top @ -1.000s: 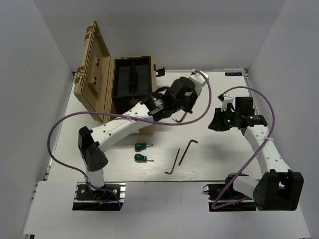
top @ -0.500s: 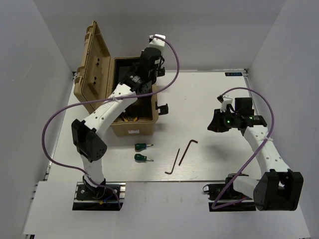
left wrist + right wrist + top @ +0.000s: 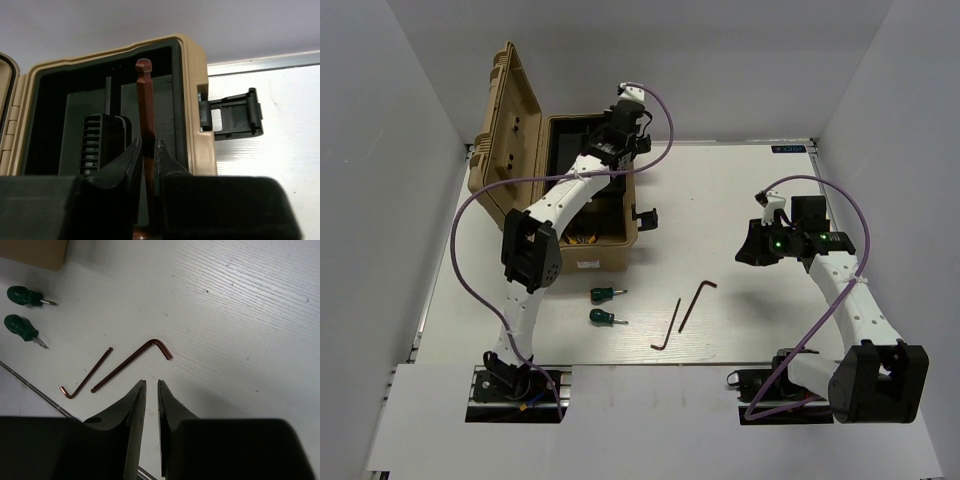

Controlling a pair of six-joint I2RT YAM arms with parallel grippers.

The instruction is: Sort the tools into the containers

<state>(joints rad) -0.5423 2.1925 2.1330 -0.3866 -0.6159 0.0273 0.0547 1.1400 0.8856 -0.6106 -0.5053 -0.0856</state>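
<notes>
Looked down first on the white surface point(image 3: 750, 180). Found the tan case point(image 3: 588, 258) at its far left, standing open, with the lid point(image 3: 505, 130) thrown back and a black tray point(image 3: 565, 150) inside. Caught the left arm point(image 3: 565, 192) stretched right over that case, with the left pincer point(image 3: 147, 150) above the open interior. Saw it clenched on a dark brown hex key point(image 3: 145, 100), gripped on the shank and poking out past the fingertips toward the far wall. Spotted the right pincer point(image 3: 149, 390) hovering over bare surface at the right, parted only a sliver and grasping nothing. Picked out two more hex keys near the front middle, well clear of the case: the longer hex key point(image 3: 697, 300), then the shorter hex key point(image 3: 666, 328) just beside it. Ended on the two green-handled screwdrivers point(image 3: 606, 294) point(image 3: 601, 317), lying apart just in front of the case.
</notes>
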